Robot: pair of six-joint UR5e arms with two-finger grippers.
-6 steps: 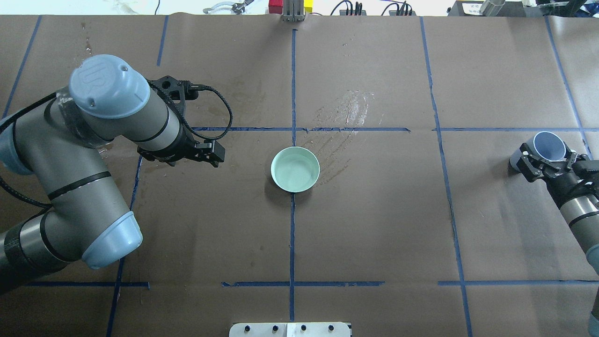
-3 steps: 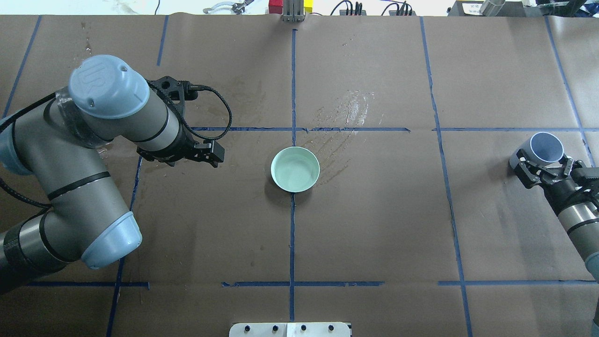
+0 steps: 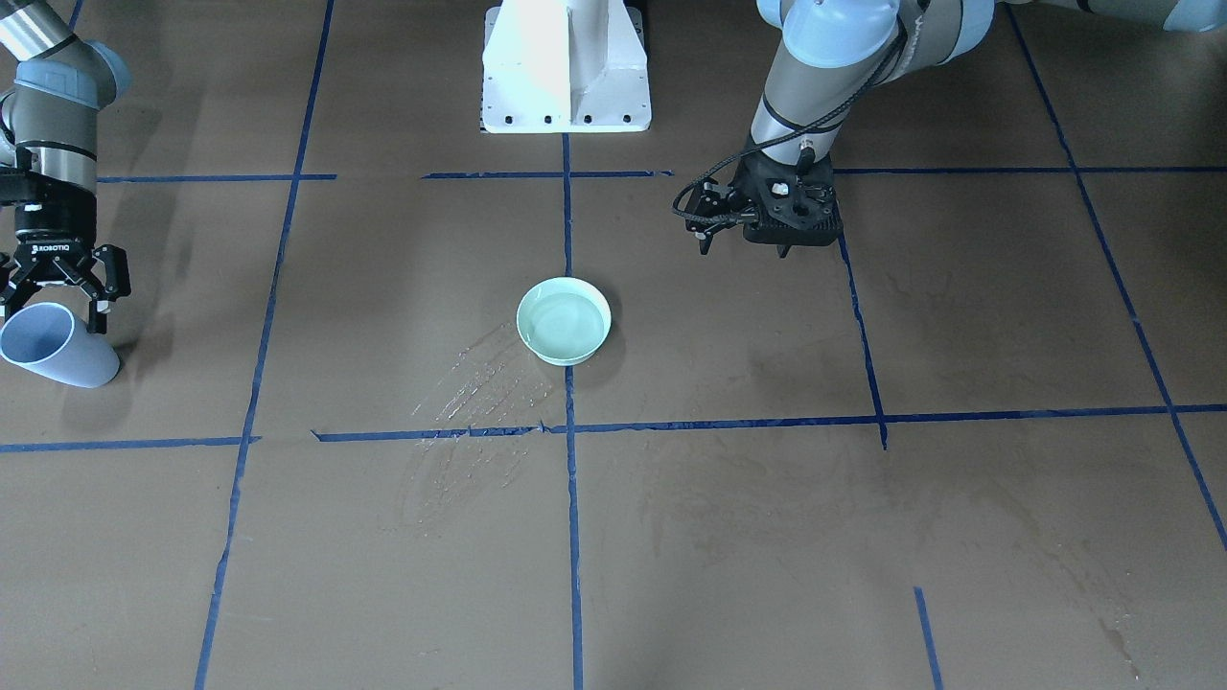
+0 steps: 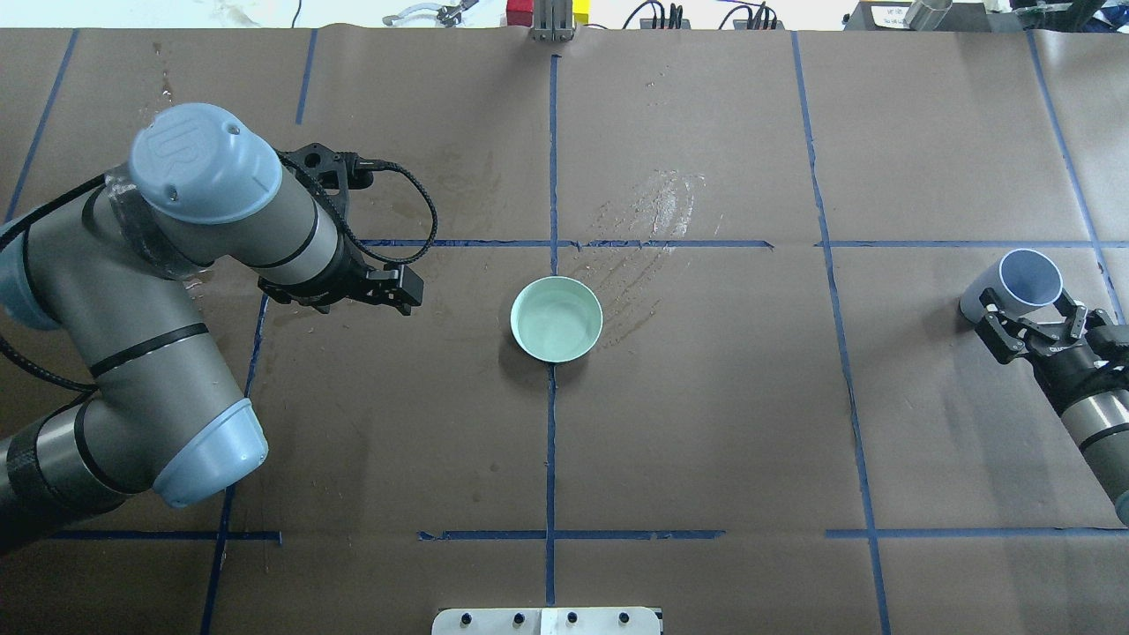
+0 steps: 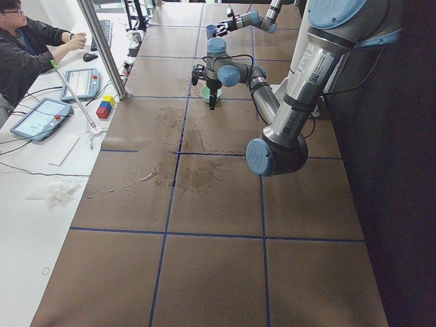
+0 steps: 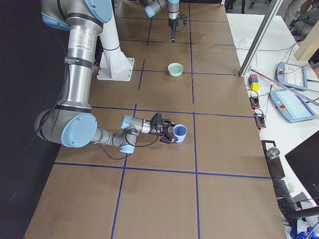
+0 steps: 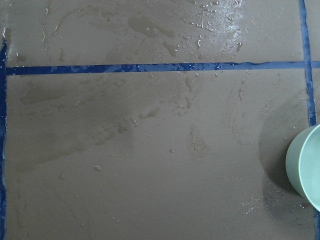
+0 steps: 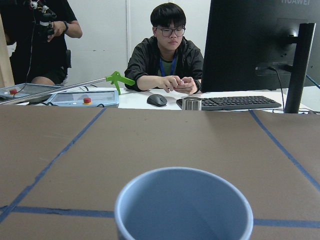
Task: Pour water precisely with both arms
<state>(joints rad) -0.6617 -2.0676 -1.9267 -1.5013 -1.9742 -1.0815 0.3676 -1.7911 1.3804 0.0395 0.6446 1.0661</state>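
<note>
"Where's the water [image 4: 557, 324]?"

"In the bowl [image 4: 520, 304], mid-tabletop [image 4: 706, 423]."

"And the cup [image 4: 1023, 280]?"

"Upright at the right edge, well apart from the bowl. It is straight ahead of the right fingers [image 4: 997, 331], which are spread wide and grip nothing. Whether they touch it, I can't tell."

"The left fingers [image 5: 212, 99]?"

"Nearer the bowl, pointing down. They're open. Wet streaks [image 4: 657, 207] lie just beyond the bowl."

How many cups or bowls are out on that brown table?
2. A green bowl sits at the centre of the table, on a blue tape line. A blue cup stands at the right end, at the fingertips of the open right gripper. None looks hidden.
</note>
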